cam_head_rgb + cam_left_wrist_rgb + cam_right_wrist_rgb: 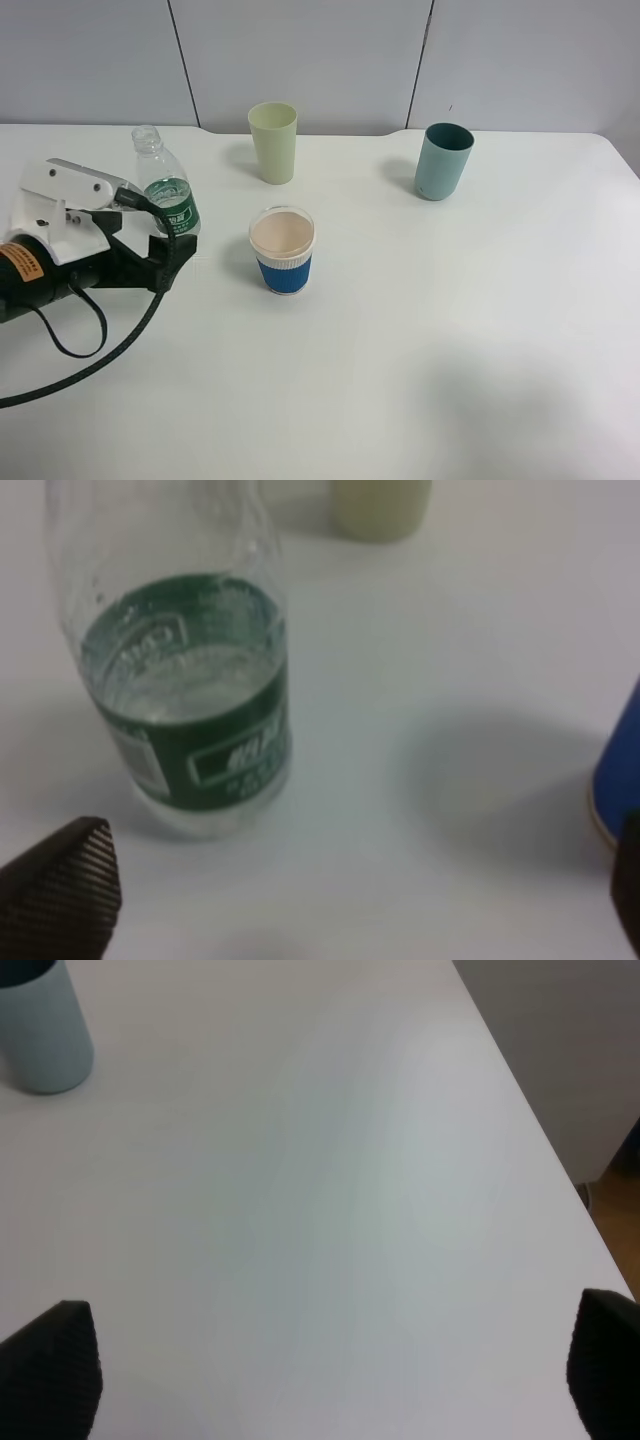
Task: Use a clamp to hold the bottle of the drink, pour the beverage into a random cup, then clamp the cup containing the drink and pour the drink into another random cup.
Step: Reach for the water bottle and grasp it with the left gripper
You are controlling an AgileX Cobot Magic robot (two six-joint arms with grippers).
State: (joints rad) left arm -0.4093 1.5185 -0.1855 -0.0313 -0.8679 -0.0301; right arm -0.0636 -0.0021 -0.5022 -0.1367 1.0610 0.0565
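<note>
Your left gripper (345, 895) is wide open and holds nothing. The bottle of the drink (165, 190) stands on the white table (450, 330) on the left side, just beside that gripper. In the left wrist view you can see a bit of table between the dark finger and the bottle, so they are not touching. The bottle is not between the fingers. It is clear, with a green band, and there is some clear water (190, 685) low down inside it. The short cup with the blue sleeve (283, 250) stands near the middle of the table, to the right of the bottle and apart from it. Its inside looks pinkish, and you cannot tell if there is any drink in it. The tall pale yellow-green cup (273, 142) stands farther back, behind the blue one. The teal cup (443, 160) stands off to the right at the back. Your right gripper (325, 1370) does not show in the high view. In its own wrist view its two fingers are far apart with only bare table between them, near the table's edge, and the teal cup is well away from it.
</note>
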